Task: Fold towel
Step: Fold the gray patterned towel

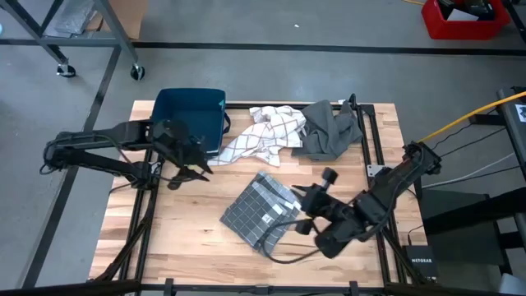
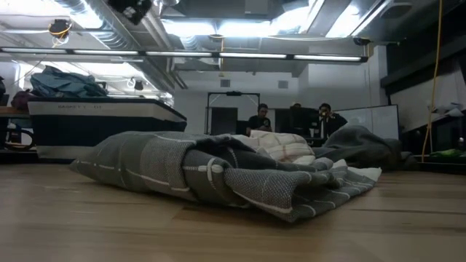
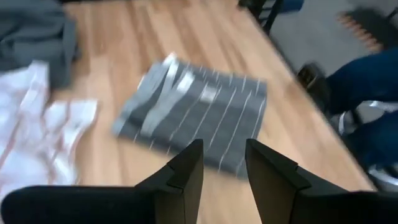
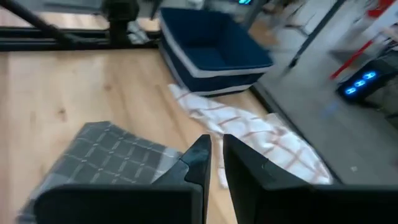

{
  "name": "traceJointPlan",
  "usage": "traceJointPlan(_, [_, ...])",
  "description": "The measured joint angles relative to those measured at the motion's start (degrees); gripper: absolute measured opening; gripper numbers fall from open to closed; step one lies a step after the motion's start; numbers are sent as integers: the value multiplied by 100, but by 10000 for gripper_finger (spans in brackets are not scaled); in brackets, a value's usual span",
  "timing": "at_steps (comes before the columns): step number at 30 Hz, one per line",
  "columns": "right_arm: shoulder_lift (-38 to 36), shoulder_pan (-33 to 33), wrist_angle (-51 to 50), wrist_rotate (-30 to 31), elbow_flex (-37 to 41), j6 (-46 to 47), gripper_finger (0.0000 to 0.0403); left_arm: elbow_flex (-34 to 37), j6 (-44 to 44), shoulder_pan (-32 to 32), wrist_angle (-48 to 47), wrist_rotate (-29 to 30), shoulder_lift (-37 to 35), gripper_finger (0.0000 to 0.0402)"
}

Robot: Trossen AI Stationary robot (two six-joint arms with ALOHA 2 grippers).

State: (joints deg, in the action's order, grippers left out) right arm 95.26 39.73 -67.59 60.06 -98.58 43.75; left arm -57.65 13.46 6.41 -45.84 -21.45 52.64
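We saw the folded grey towel (image 1: 261,214) lying near the front middle of the wooden counter (image 1: 181,222), its white grid lines showing. It lay turned as a diamond, its long axis running from the front left toward the back right, one corner pointing at the counter's front edge. In the low view the towel (image 2: 218,175) sat as a low, layered bundle with a rolled fold facing the camera.

Our right end effector (image 1: 302,197) hung just beside the towel's right corner, its fingers (image 4: 205,165) drawn nearly together with only a thin slit between them and nothing in them. Our left end effector (image 1: 196,167) hovered over the left part of the counter, apart from the towel, its fingers (image 3: 186,171) a moderate gap apart and holding nothing.

Farther back lay a crumpled white checked cloth (image 1: 267,136), and beside it to the right a bunched plain grey cloth (image 1: 329,131). A dark blue bin (image 1: 191,115) stood at the back left, touching the white cloth's edge. Beyond the counter, in the low view, people (image 2: 291,120) sat far off in the room.
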Motion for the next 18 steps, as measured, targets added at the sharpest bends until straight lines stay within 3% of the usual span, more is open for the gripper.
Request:
traceJointPlan(6, [-824, 511, -22, 1155, 1847, 2024, 49, 2, 329, 105, -867, 427, -275, 111])
traceJointPlan(12, [-1674, 464, 120, 2392, 3838, 4711, 49, 2, 616, 359, -614, 438, -143, 111])
traceJointPlan(15, [-1852, 305, 574, 2584, 4550, 5635, 49, 2, 810, 584, -257, 437, 26, 111])
traceJointPlan(18, [-1838, 216, 1703, 2522, 5044, 6088, 49, 2, 806, 830, 111, 430, 265, 111])
